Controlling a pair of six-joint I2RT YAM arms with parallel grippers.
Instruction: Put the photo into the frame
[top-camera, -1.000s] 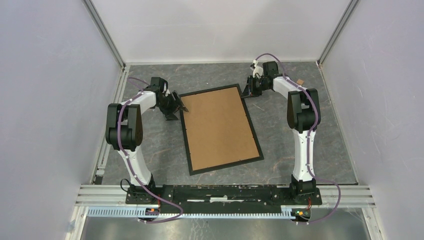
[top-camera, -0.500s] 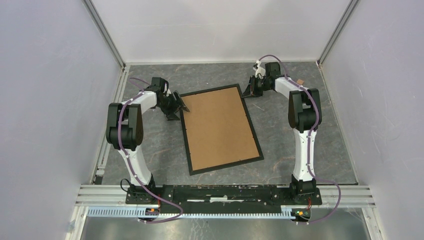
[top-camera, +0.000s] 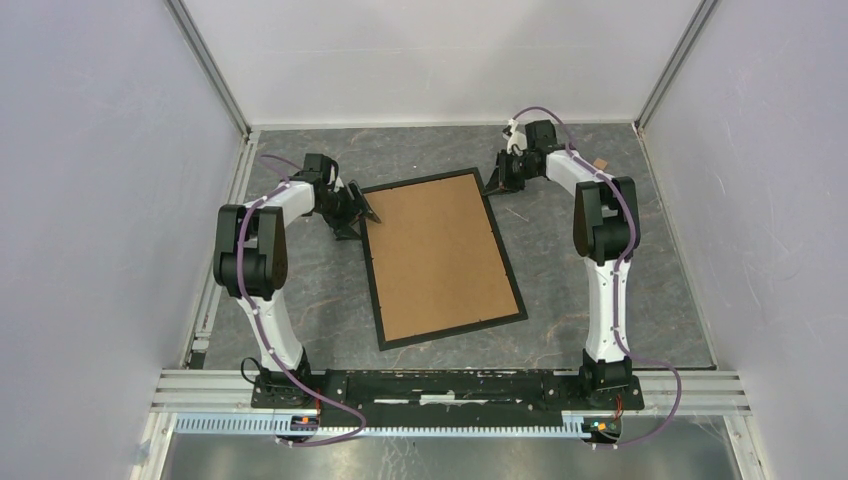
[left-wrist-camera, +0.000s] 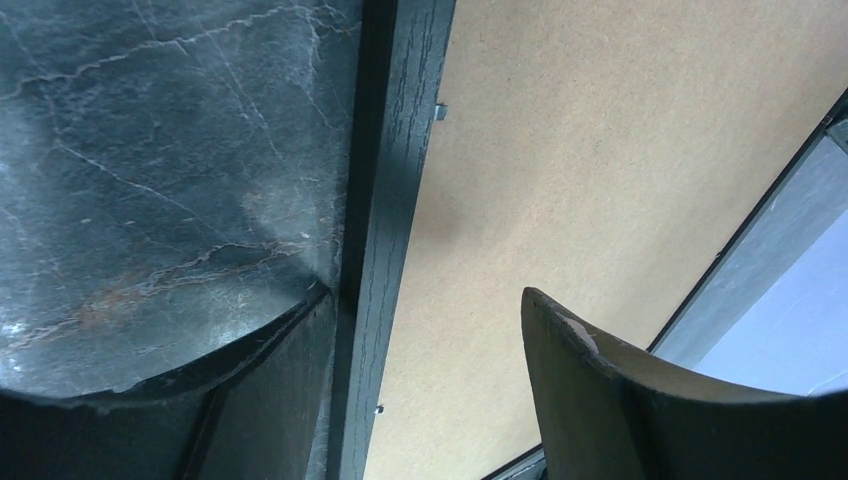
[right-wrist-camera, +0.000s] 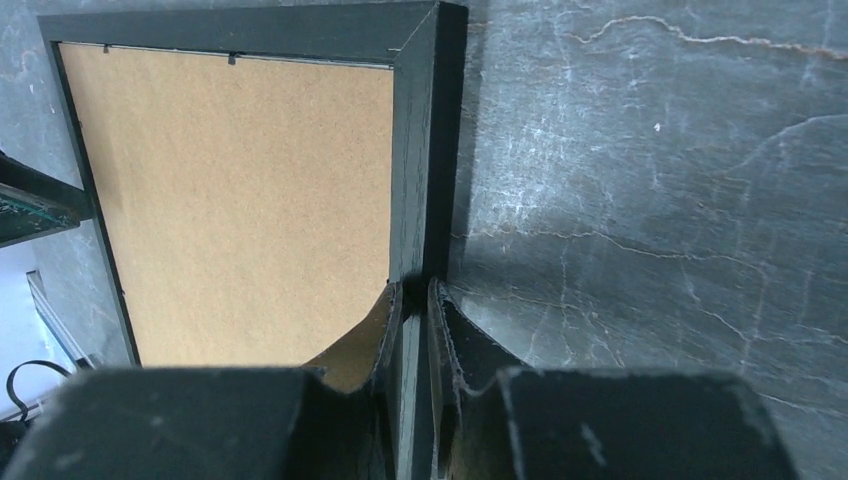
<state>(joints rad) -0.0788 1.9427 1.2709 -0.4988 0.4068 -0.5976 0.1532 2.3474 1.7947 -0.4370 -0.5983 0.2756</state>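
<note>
Top view: frame (top-camera: 506, 258) laid back-up on surface (top-camera: 330, 290), brown backing board (top-camera: 440, 258) inside, left tool (top-camera: 358, 213) at its 10 o'clock edge, right tool (top-camera: 497, 183) at 1 o'clock corner, left wrist: fingers (left-wrist-camera: 600, 400) spread apart astride frame rail, right wrist: tool clamped on frame rail.

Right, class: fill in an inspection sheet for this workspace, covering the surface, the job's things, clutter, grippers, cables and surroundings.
Surface: dark marbled table, flat.
Job's things: frame lies back side up, with the brown backing board filling it. Photo: nothing seen.
Clutter: one small tan scrap near the far right wall.
Grippers: left gripper open, straddling the frame's left edge. Right gripper shut on the frame's edge near its far right corner.
Cables: purple cables run along both arms and loop at the bases, off the frame.
Surroundings: plain pale walls on three sides; metal beam across the near edge.
</note>
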